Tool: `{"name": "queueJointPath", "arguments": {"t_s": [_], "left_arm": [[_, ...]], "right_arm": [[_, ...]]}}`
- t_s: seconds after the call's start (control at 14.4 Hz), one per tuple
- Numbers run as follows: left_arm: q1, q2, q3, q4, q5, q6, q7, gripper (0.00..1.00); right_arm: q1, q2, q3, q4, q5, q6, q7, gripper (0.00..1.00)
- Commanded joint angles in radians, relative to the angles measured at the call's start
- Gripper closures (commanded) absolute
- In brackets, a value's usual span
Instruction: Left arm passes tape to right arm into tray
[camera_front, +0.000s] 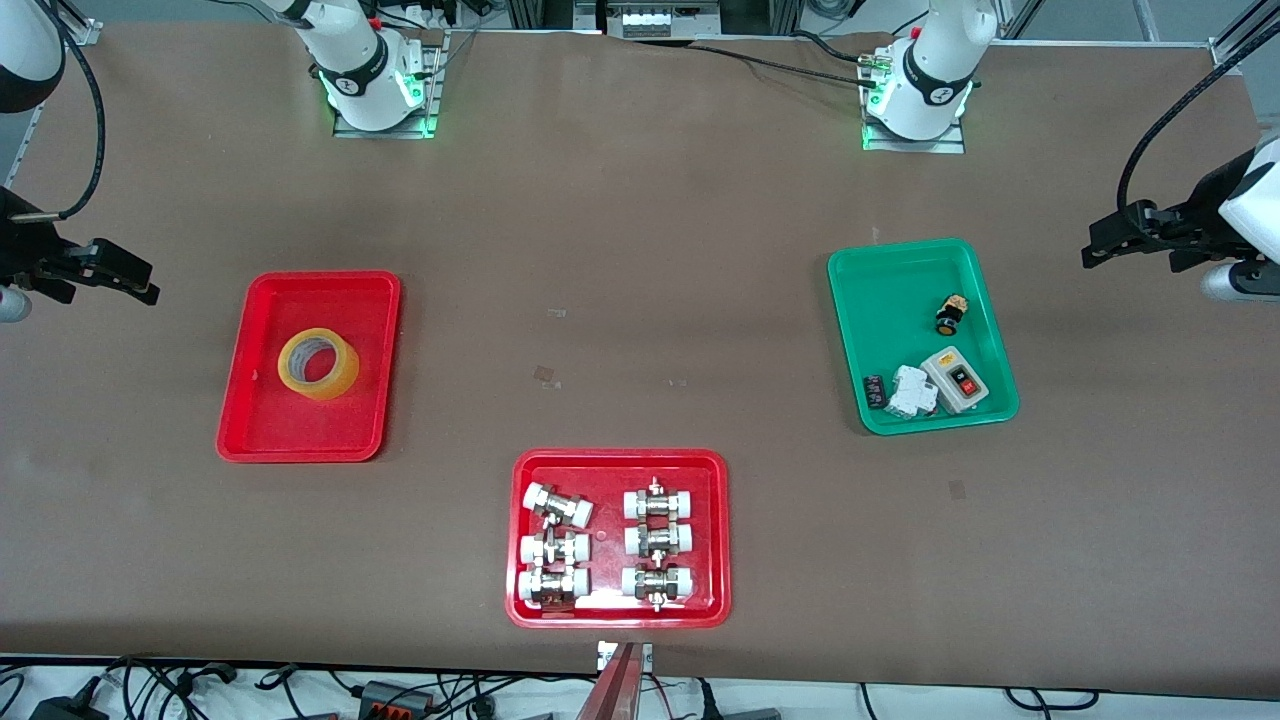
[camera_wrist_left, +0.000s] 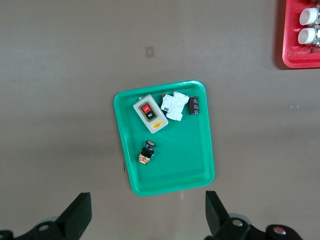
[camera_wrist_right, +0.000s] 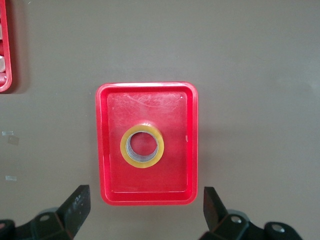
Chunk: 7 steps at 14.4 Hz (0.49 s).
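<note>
The yellow tape roll (camera_front: 340, 381) lies flat in the plain red tray (camera_front: 262, 420) toward the right arm's end of the table. In the right wrist view the tape (camera_wrist_right: 142, 164) sits near the middle of the tray (camera_wrist_right: 175, 175). My right gripper (camera_front: 140, 282) is open and empty, up in the air beside that tray, with its fingers wide apart (camera_wrist_right: 145, 210). My left gripper (camera_front: 1095, 245) is open and empty at the left arm's end of the table, above the table beside the green tray, fingers wide apart (camera_wrist_left: 147, 212).
A green tray (camera_front: 880, 300) holds a switch box, a white breaker and small parts; it also shows in the left wrist view (camera_wrist_left: 190, 160). A red tray of white-capped metal fittings (camera_front: 620, 462) lies nearest the front camera, with its corner in the left wrist view (camera_wrist_left: 295, 50).
</note>
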Motion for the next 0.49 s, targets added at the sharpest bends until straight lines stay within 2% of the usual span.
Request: {"name": "queueJointPath", "arguments": {"t_s": [0.0,0.07,0.42], "left_arm": [[-0.001,0.011,-0.004,0.028,-0.003,-0.022,-0.005,0.0],[-0.001,0.011,-0.004,0.029,-0.003,-0.022,-0.003,0.0],[-0.001,0.011,-0.006,0.029,-0.001,-0.022,-0.005,0.0]], "right_arm": [[-0.043,-0.015,0.028,-0.006,0.008,0.003,0.018,0.0],[-0.06,-0.018,0.053,-0.006,0.022,0.003,0.018,0.0],[-0.046,-0.029,0.052,-0.01,0.007,-0.009,0.015,0.0]]}}
